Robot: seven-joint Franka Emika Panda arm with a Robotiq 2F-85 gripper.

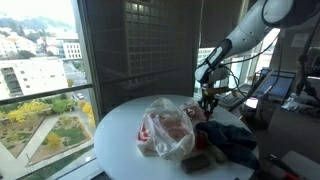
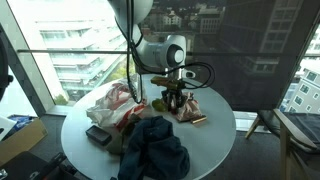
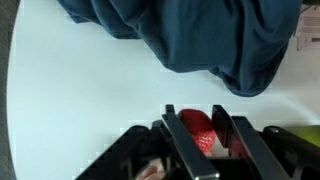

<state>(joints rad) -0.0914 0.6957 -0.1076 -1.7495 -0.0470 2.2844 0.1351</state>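
Note:
In the wrist view my gripper (image 3: 195, 118) is shut on a red strawberry (image 3: 197, 128), which sits between the two dark fingers above the white round table (image 3: 80, 80). A dark blue cloth (image 3: 190, 35) lies bunched just ahead of the jaws. In both exterior views the gripper (image 1: 208, 100) (image 2: 175, 100) hangs over the table beyond the blue cloth (image 2: 152, 145), to the right of a crumpled clear plastic bag (image 1: 165, 128) with red contents.
A black rectangular object (image 2: 98, 134) lies near the table's edge beside the bag (image 2: 112, 103). A brown flat item (image 2: 190, 108) lies behind the gripper. Large windows ring the table; a desk with monitors (image 1: 285, 85) stands beside it.

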